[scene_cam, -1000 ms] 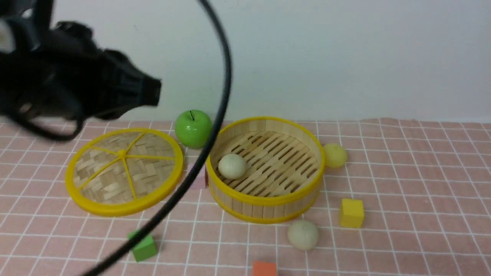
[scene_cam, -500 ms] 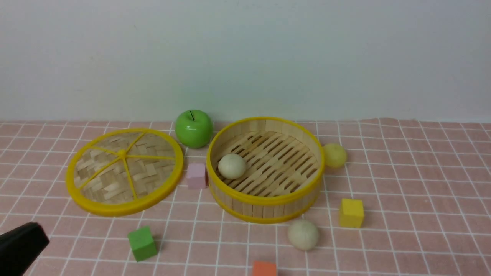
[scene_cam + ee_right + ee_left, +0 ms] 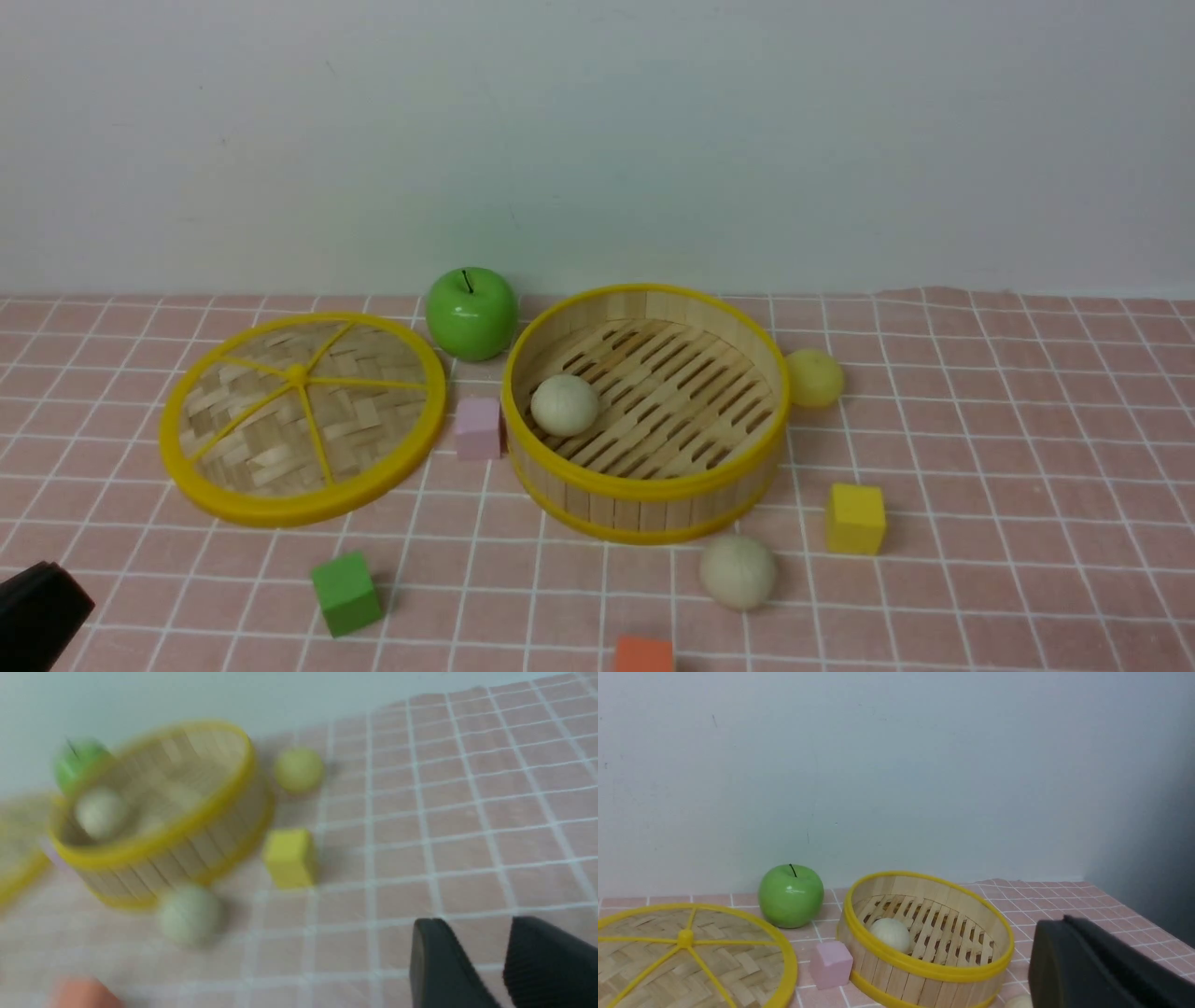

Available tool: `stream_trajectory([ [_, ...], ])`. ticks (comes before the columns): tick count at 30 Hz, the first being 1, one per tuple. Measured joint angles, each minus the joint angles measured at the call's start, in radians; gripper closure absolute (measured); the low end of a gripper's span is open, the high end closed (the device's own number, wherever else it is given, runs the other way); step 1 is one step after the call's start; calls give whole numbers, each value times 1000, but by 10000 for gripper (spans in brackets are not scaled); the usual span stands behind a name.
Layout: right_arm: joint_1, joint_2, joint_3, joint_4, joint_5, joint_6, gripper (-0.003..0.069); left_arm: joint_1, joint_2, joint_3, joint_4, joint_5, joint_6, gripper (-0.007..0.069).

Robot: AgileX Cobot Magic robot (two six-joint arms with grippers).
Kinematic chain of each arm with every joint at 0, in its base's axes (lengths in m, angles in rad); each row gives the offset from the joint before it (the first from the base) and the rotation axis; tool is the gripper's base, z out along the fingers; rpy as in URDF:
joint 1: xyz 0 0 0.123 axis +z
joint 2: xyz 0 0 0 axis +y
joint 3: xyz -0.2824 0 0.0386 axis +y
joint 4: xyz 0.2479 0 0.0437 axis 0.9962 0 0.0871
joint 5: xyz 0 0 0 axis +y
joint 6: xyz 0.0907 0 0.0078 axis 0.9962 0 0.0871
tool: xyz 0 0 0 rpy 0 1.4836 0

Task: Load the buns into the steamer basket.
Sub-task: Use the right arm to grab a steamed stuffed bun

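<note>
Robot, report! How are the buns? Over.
Left claw shut, right claw open, both empty. One bun in basket; cream bun, yellow bun outside. Nothing blocking.

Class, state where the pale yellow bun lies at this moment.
In the front view, the pale yellow bun lies outside the steamer basket, just right of it, behind the yellow cube.
</note>
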Motion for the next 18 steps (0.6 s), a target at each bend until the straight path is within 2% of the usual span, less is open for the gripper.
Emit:
stream_trajectory([
  [4, 0, 0, 0, 163, -111, 54, 418, 0, 0, 0, -1, 0, 0, 638],
  [10, 0, 0, -1, 284, -164, 58, 418, 0, 0, 0, -1, 0, -1, 638],
  [13, 6, 28, -61, 296, -10, 27, 428, 0, 0, 0, -1, 0, -1, 638],
  [15, 20, 128, -164, 273, 140, -77, 447, 0, 0, 0, -1, 0, -1, 638],
  [16, 20, 140, -175, 269, 140, -77, 449, 0, 0, 0, -1, 0, -1, 638],
  [17, 27, 250, -267, 236, 280, -186, 474, 0, 0, 0, -1, 1, -1, 638],
  [18, 28, 330, -326, 217, 361, -239, 489, 0, 0, 0, -1, 1, -1, 638],
])
